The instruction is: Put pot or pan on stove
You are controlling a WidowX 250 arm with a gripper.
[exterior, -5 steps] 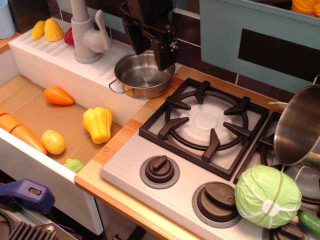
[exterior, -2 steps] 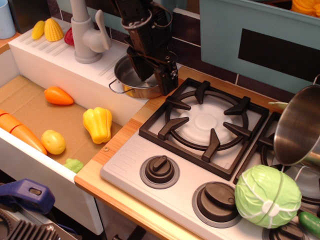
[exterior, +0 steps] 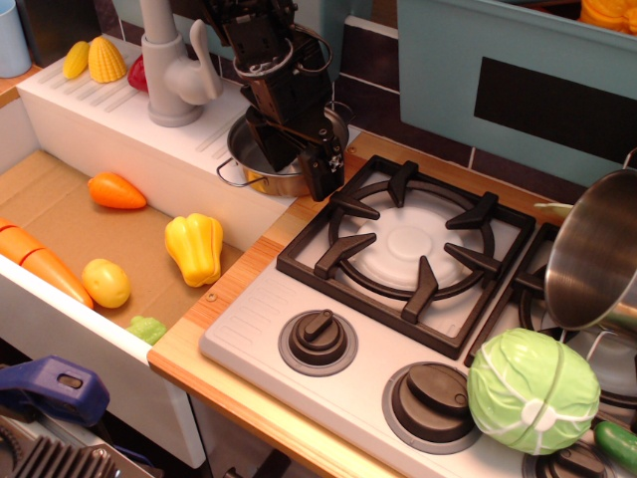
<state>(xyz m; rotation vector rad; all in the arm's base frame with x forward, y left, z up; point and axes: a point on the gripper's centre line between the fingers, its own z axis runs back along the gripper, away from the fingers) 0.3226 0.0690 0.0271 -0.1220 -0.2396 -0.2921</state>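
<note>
The small shallow steel pot [exterior: 245, 161] with a brass-coloured band stands on the white sink ledge, just left of the wooden counter by the stove [exterior: 261, 317]; its left loop handle shows. My black gripper [exterior: 297, 167] has come down onto the pot's right side. One finger reaches inside the pot and the other sits outside its front right rim, so the jaws straddle the rim with a gap between them. The gripper hides most of the pot. The stove's nearest black grate [exterior: 410, 244] over a white burner is bare.
A larger steel pot [exterior: 593, 254] tilts over the right burner. A green cabbage [exterior: 532, 390] lies on the stove's front right, near the knobs [exterior: 318, 339]. A grey faucet [exterior: 175, 70] stands left of the pot. The sink holds a yellow pepper [exterior: 196, 247] and other toy vegetables.
My gripper has come down and slightly left, from above the pot's right rim to straddling it. The pot has not moved.
</note>
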